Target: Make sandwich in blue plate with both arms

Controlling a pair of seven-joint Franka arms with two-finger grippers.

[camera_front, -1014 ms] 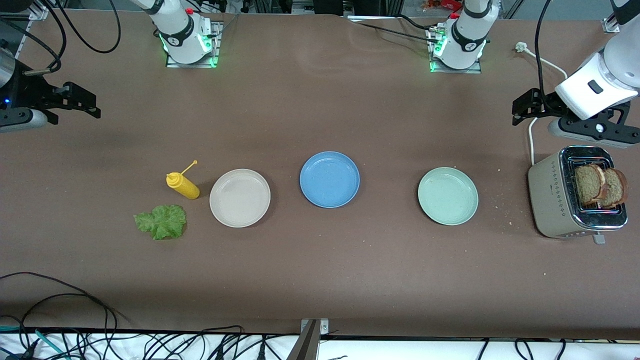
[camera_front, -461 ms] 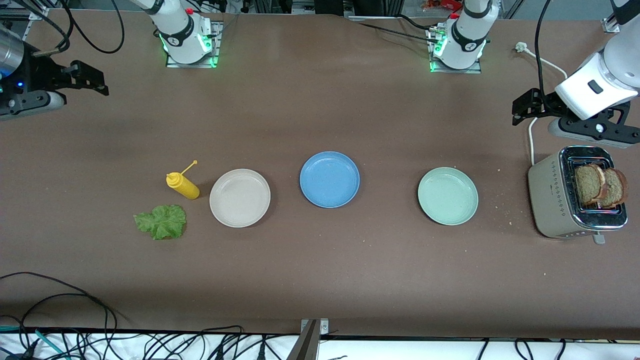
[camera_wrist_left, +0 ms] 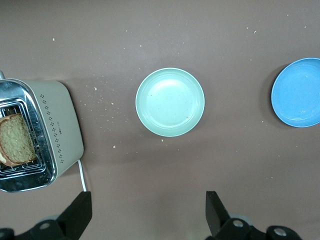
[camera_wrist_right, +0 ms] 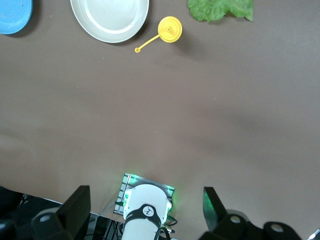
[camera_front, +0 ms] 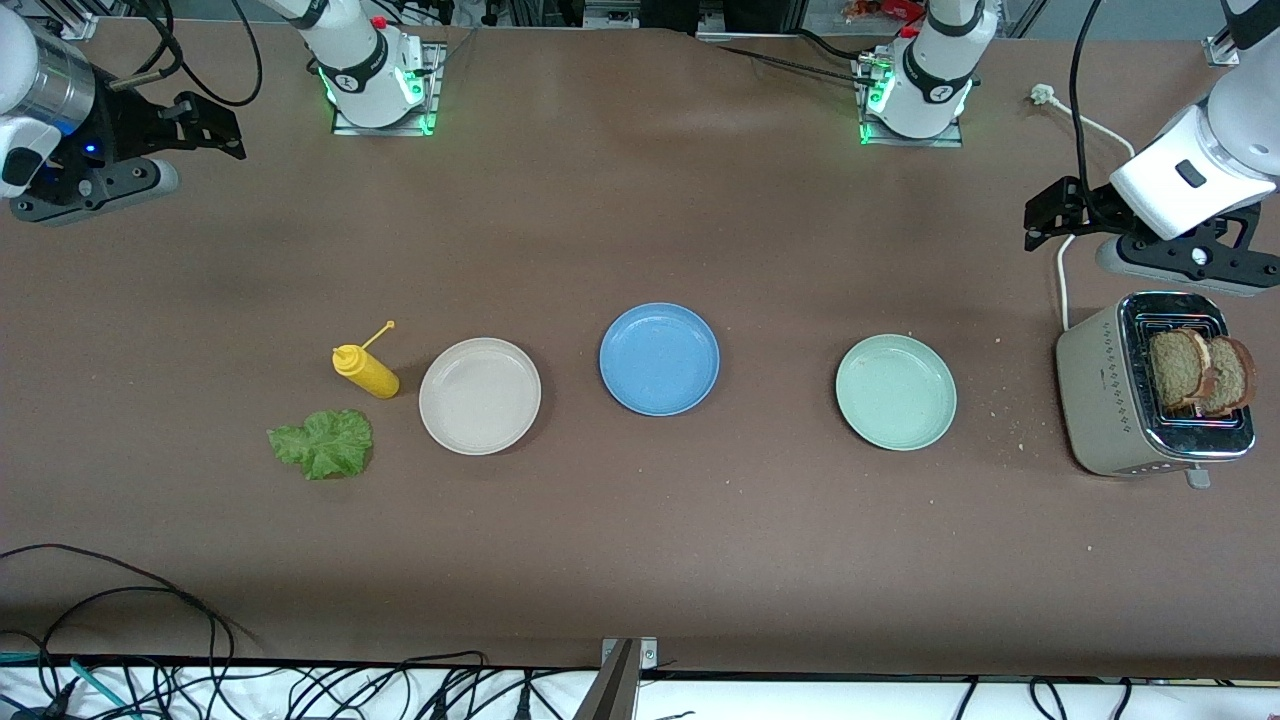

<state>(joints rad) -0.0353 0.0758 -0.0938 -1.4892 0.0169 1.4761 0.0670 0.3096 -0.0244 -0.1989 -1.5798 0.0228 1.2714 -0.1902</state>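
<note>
Right, nothing assembled: blue plate (camera_front: pixel 659 358) bare mid-tabletop, bread (camera_front: pixel 1198 372) in toaster (camera_front: pixel 1110 400), lettuce (camera_front: pixel 322 443) loose; left gripper (camera_front: pixel 1050 215) and right gripper (camera_front: pixel 205 125) wide open, empty, parked at tabletop ends.

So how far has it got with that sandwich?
Nothing is assembled yet. The blue plate is bare, both bread slices still stand in the toaster, and the lettuce leaf lies on the table by the yellow bottle. The left tool hangs open by the toaster; the right tool is open, holding nothing.
</note>
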